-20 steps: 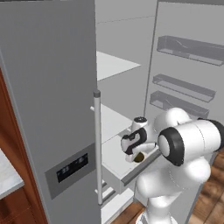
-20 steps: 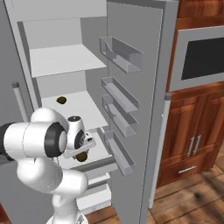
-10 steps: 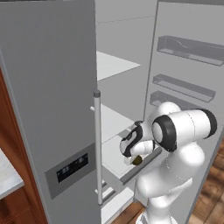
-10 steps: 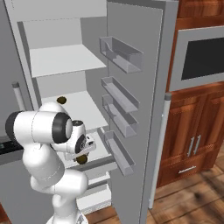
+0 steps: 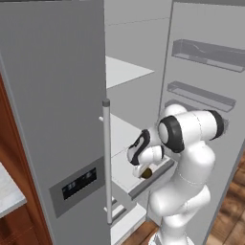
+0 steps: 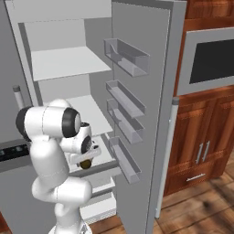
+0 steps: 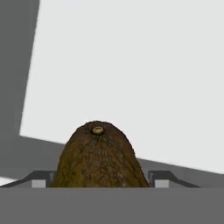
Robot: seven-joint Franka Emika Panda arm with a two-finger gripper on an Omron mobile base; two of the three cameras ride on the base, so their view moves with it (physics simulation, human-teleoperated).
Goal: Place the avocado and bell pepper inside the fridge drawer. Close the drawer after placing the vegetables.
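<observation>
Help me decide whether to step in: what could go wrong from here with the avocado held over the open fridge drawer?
1. The avocado sits between the fingers by its wide end, stem forward; the rounded skin could slip out early.
2. It hangs near the fridge drawer's dark front strip; released there, it might strike the edge and roll to the floor.
3. The arm's elbow is well away from the door bins, so only a wide swing could clip them.

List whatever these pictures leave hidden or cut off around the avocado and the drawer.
- Avocado: lower part hidden behind the grey gripper body in the hand view.
- End effector: fingertip contact hidden behind the avocado.
- Fridge drawer: far interior hidden by the arm in the left base view.
- Bell pepper: cannot be made out.
</observation>
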